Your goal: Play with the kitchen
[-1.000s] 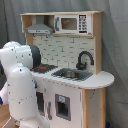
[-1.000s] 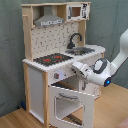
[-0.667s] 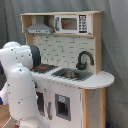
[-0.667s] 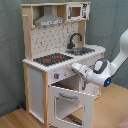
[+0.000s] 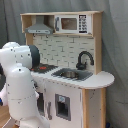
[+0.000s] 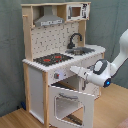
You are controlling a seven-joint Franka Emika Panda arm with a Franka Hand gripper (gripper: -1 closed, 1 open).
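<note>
In the second exterior view, one gripper [image 6: 75, 69] is seen reaching toward the front panel of the kitchen [image 6: 55, 60], just below the countertop edge and above the oven door [image 6: 70, 102]. Whether its tip is spread or pressed together cannot be told. Behind it, one white arm [image 6: 112, 62] is seen bending up toward the second exterior view's right; in the first exterior view the arm [image 5: 20, 85] fills the near left and hides the gripper.

One kitchen is counted, standing upright on the floor with its long axis vertical. On it are seen one stovetop [image 6: 51, 59], one sink [image 5: 70, 74], one black faucet [image 5: 84, 59], one grey hood [image 6: 49, 21] and one microwave [image 5: 72, 23]. The single oven door is swung open, its free edge pointing toward the second exterior view's right.
</note>
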